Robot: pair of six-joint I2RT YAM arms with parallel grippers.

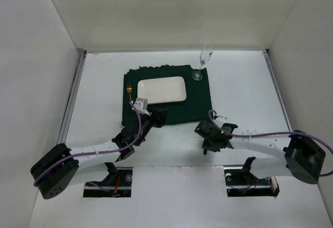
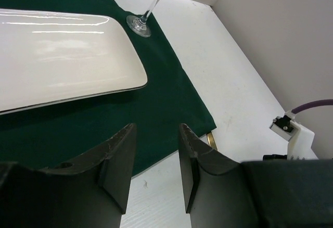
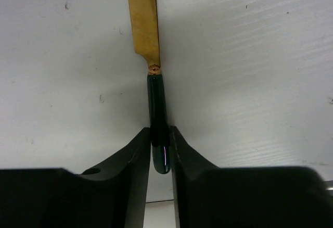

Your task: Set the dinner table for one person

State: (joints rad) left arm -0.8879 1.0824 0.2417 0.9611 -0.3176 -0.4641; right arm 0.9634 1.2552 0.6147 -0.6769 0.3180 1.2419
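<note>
The white dinner table (image 1: 250, 92) carries a dark green placemat (image 1: 197, 100) with a white rectangular plate (image 1: 162, 89) on it. A gold fork (image 1: 127, 89) lies left of the plate. A wine glass (image 1: 202, 62) stands on the mat's far right corner. My right gripper (image 3: 159, 131) is shut on the dark green handle of a knife (image 3: 157, 103), whose gold blade (image 3: 143, 20) points away over bare table. In the top view this gripper (image 1: 203, 130) is just off the mat's near right corner. My left gripper (image 2: 156, 131) is open and empty over the mat's near edge (image 1: 158, 117).
White walls close the table in at the back and both sides, with metal rails (image 1: 73, 103) along the side edges. In the left wrist view, a sliver of the gold blade (image 2: 210, 140) shows beside the mat's corner, and the right arm's white part (image 2: 294, 134) is close by.
</note>
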